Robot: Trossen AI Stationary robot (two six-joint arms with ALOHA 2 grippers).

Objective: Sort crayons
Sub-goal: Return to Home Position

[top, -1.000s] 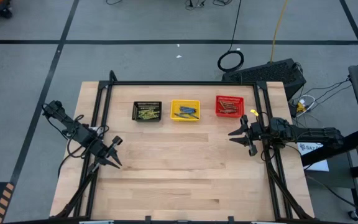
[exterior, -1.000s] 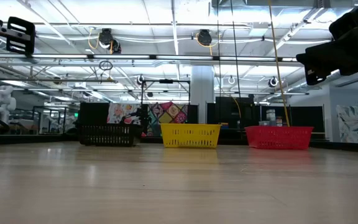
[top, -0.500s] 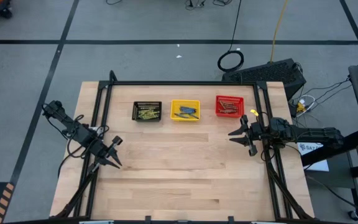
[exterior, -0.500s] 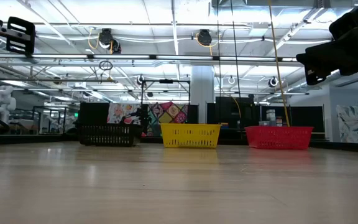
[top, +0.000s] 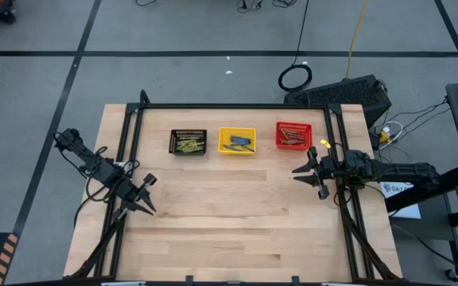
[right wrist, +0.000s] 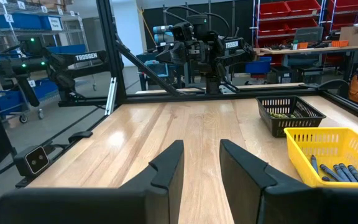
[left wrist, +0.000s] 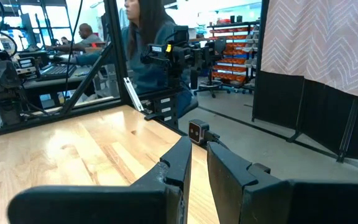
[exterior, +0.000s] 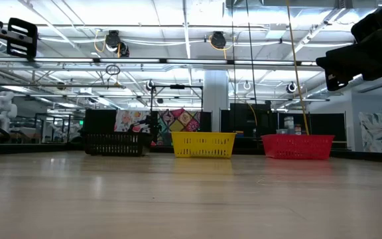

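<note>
Jaws on both grippers stand parted with nothing between them. The left gripper (left wrist: 197,148) hangs over the left side of the light wooden table top (top: 229,222). The right gripper (right wrist: 201,146) hangs at the right edge, just in front of the red mesh basket (top: 293,125).

No crayon lies loose on the boards. The olive-yellow crayons (top: 188,144) are in the black mesh basket (top: 188,132), the blue crayons (top: 239,144) in the yellow mesh basket (top: 237,129), and the brownish-red crayons (top: 293,139) in the red one. The three baskets sit in a row along the far side.

By that, the sorting looks finished and the step in hand is parking the arms. The next move probably calls only for each arm to draw back to rest, well clear of the baskets.

A black metal frame (top: 237,106) borders the table. Beyond it is grey floor with dark tape lines and a coiled black cable (top: 295,78). The wrist views show a seated person (left wrist: 148,43) at workbenches and red storage shelving (right wrist: 291,18).
</note>
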